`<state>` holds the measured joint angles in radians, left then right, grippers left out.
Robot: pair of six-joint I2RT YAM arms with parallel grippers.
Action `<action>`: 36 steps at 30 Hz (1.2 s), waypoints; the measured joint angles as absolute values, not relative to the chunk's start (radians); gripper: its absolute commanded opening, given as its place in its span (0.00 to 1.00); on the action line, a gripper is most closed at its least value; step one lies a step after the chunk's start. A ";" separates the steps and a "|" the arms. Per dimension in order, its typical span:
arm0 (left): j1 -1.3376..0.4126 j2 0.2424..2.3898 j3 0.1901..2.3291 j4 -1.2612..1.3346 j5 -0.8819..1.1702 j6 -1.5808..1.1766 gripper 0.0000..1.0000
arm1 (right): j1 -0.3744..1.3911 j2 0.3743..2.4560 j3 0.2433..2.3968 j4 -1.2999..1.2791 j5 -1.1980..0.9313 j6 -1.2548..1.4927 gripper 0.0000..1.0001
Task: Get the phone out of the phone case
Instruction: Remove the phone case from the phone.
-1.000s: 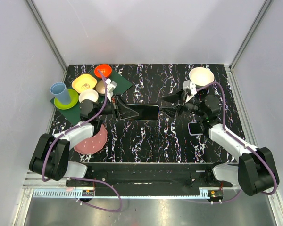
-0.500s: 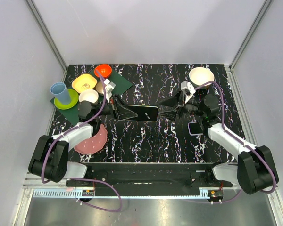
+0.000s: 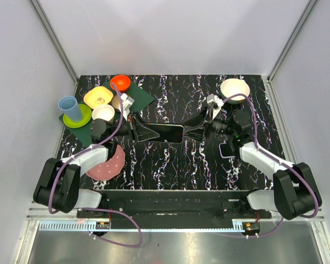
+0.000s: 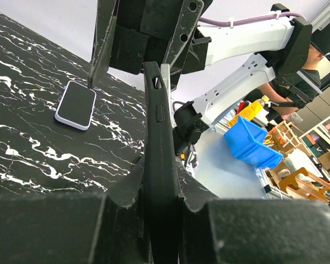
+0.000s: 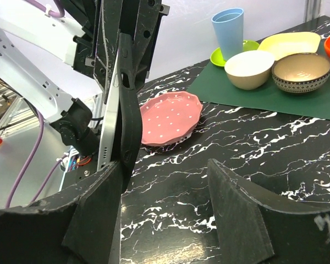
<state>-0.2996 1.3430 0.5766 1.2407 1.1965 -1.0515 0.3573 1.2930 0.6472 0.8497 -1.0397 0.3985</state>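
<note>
The extraction is partly done, by my reading: the dark slab phone with a silver edge (image 5: 106, 127) sits partly inside the black rubbery phone case (image 4: 159, 159), held above the middle of the black marbled table (image 3: 170, 165). The left gripper (image 3: 144, 132) is clenched on the case's left end, which shows edge-on between its fingers in the left wrist view. The right gripper (image 3: 191, 131) stands at the other end with its fingers spread wide, released, the cased phone close beside one finger (image 5: 93, 212) and not pinched. The phone's silver end already stands out of the case there, so only part of the peeling or pushing out appears left to do. A second phone in a lavender case (image 3: 226, 149) lies flat on the table near the right arm, untouched. Among the containers at the far left, the light blue plastic cup (image 3: 70, 108) stands on a lime green plate (image 3: 83, 117). The cream bowl (image 5: 248, 69) and the brown patterned bowl (image 5: 297, 71) look empty, and the cup's inside is hidden. The yellow dish (image 3: 97, 97), the orange-red bowl (image 3: 120, 82), the pink dotted plate (image 3: 108, 164) and the far-right cream bowl (image 3: 235, 88) show no clear contents.
</note>
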 measured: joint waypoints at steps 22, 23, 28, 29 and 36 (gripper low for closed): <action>-0.300 1.343 0.562 1.268 1.198 -1.043 0.00 | 0.426 1.365 0.647 0.917 -1.029 0.511 0.66; -0.300 1.343 0.562 1.272 1.198 -1.043 0.00 | 0.428 1.365 0.647 0.921 -1.028 0.515 0.65; -0.300 1.343 0.562 1.282 1.197 -1.043 0.00 | 0.441 1.365 0.647 0.931 -1.011 0.538 0.60; -0.300 1.343 0.562 1.283 1.197 -1.043 0.00 | 0.444 1.366 0.647 0.933 -1.011 0.541 0.60; -0.300 1.343 0.562 1.282 1.198 -1.040 0.00 | 0.457 1.377 0.647 0.949 -1.004 0.553 0.56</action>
<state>-0.3004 1.3430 0.5625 1.2819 1.1976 -1.0401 0.4568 1.3766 0.6472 0.9489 -1.0039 0.5526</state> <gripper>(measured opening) 0.176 0.569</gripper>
